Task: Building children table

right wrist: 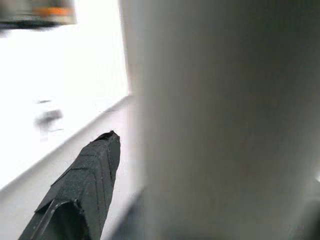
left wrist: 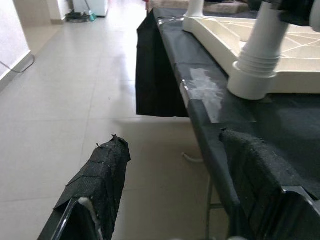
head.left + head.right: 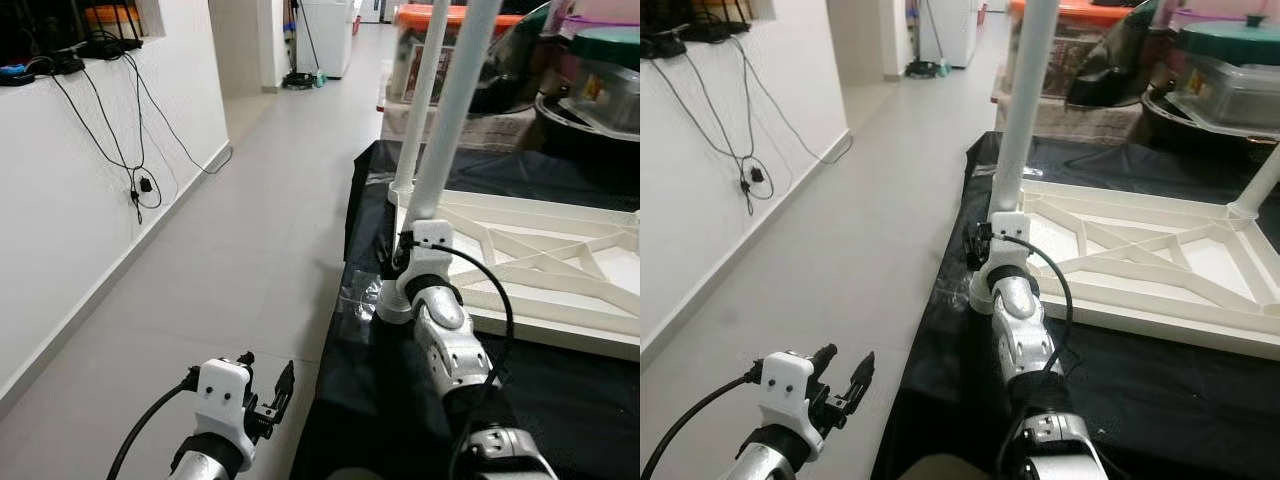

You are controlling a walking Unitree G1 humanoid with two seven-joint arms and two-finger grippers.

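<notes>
The left gripper (image 3: 268, 390) hangs over the grey tiled floor (image 3: 230, 240) with its fingers spread and nothing between them — the edge of the black-draped table (image 2: 210, 107) lies just off to its right. Further right, the right gripper (image 3: 978, 250) is open at a white table leg (image 3: 1025, 100), which rises upright straight above it. The leg's ribbed base (image 2: 252, 80) rests on the black cloth at the near corner of the upturned white tabletop (image 3: 540, 265) — another leg (image 3: 425, 90) stands just beyond this one.

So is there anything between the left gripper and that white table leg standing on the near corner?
Nothing visible. The left gripper hangs open over the floor beside the black-covered table, with open space up to the white leg, which the right gripper is at, still open, near its base.
</notes>
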